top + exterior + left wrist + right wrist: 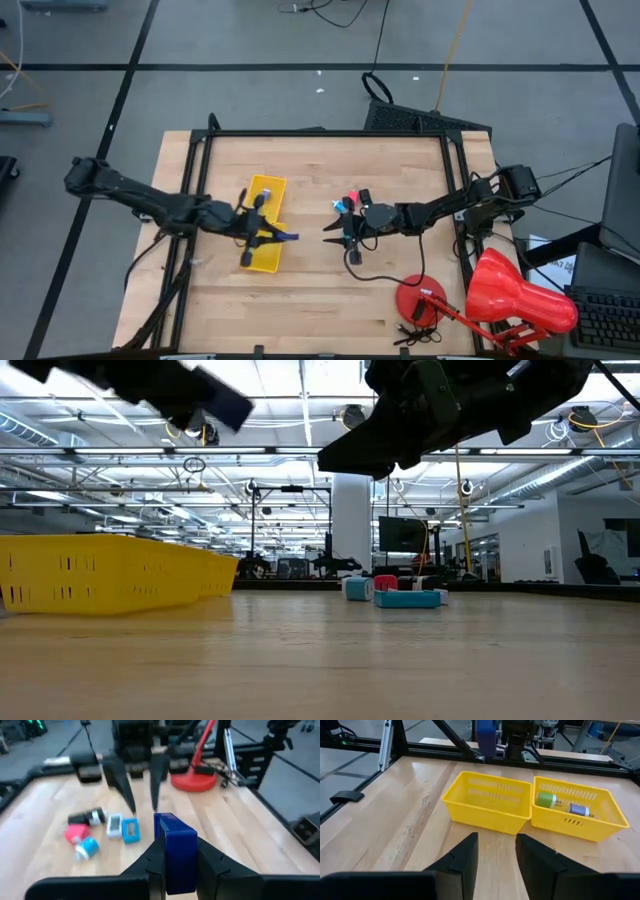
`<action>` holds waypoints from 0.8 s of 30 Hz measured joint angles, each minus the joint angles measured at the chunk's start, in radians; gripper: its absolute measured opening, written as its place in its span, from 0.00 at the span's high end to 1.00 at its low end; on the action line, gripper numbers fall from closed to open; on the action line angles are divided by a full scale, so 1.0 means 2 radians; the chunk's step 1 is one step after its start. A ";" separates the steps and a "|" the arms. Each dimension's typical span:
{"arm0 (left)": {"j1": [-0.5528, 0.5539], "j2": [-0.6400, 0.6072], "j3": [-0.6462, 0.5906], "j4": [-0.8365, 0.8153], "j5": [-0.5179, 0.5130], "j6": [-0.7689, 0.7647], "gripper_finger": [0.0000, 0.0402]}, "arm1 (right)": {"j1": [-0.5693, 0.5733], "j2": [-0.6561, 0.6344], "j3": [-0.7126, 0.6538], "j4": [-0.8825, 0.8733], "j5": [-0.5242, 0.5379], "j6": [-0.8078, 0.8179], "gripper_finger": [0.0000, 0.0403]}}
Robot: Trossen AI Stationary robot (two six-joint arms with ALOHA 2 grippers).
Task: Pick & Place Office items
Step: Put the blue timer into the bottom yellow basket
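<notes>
- My left claw (172,865) is pinched shut on a blue block (175,850), held upright between the fingers; in the high view it hangs just beside the yellow tray (262,240), on the tray's inner side, so this piece is in transit and not yet placed.
- My right claw (496,851) is spread apart and holds nothing. It hovers above the bare wood near the table's middle, facing the tray.
- Ahead of the right claw, the tray shows two compartments: the left one in the right wrist view looks vacant, while the right one holds a green piece (546,799) and a purple piece (579,810). I judge two items delivered.
- Farther off, still loose on the table near the right arm: a pink-red piece (76,832), a black piece (87,816), a teal piece (131,830), a white-framed piece (114,825) and a blue-and-white piece (88,847), clustered together.
- My estimate: two stored, one carried, five remaining.
</notes>
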 joint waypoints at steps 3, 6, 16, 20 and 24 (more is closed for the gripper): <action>-0.019 -0.031 -0.038 0.014 -0.035 -0.009 0.85 | 0.000 0.000 0.000 -0.001 0.000 0.000 0.71; -0.034 -0.059 -0.078 0.013 -0.077 -0.040 0.85 | 0.000 0.000 0.000 -0.001 0.000 0.000 0.71; -0.064 -0.066 -0.139 -0.100 -0.154 -0.255 0.85 | 0.000 0.000 0.000 -0.003 0.002 0.000 0.71; -0.075 -0.065 -0.139 -0.122 -0.154 -0.282 0.86 | 0.000 0.000 0.000 -0.003 0.002 0.000 0.71; -0.078 -0.065 -0.139 -0.134 -0.154 -0.312 0.85 | 0.000 0.000 0.000 -0.003 0.002 0.000 0.72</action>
